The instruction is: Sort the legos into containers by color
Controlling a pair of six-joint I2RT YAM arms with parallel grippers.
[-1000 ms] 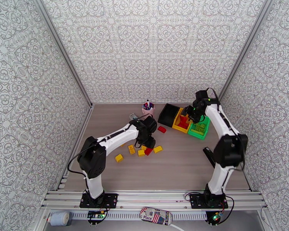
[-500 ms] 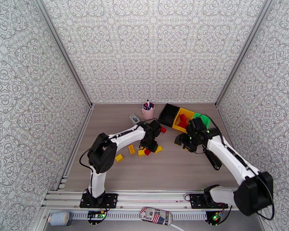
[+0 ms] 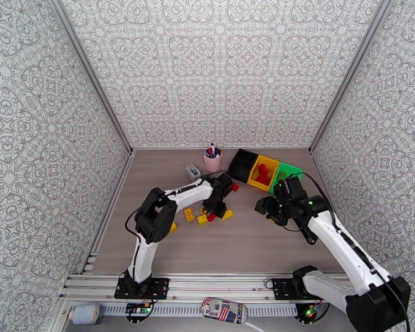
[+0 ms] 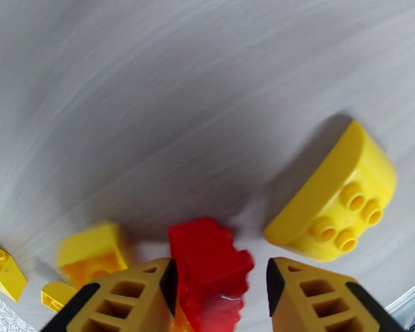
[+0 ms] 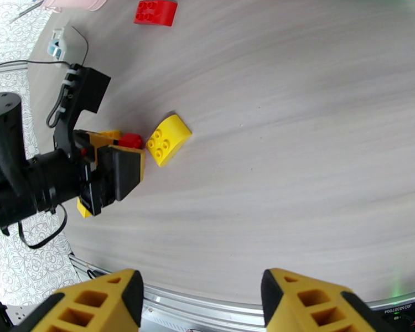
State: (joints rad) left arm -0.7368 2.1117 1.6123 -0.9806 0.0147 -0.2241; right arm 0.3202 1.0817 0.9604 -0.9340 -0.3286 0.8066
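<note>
Left pincer [image 4: 221, 269] sits narrow around a red lego [image 4: 205, 250], gripped or not, I can't tell. Right pincer [image 5: 199, 283] hangs wide above the table [image 5: 318, 134].

Glossy smooth plastic legos [image 4: 340, 200], matt wood-grain table [image 4: 152, 78]

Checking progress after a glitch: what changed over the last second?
Right gripper swung from over the bins toward the pile, open and empty. Left gripper stayed at the pile, red brick between its fingers. Bins and cup stayed put.
</note>
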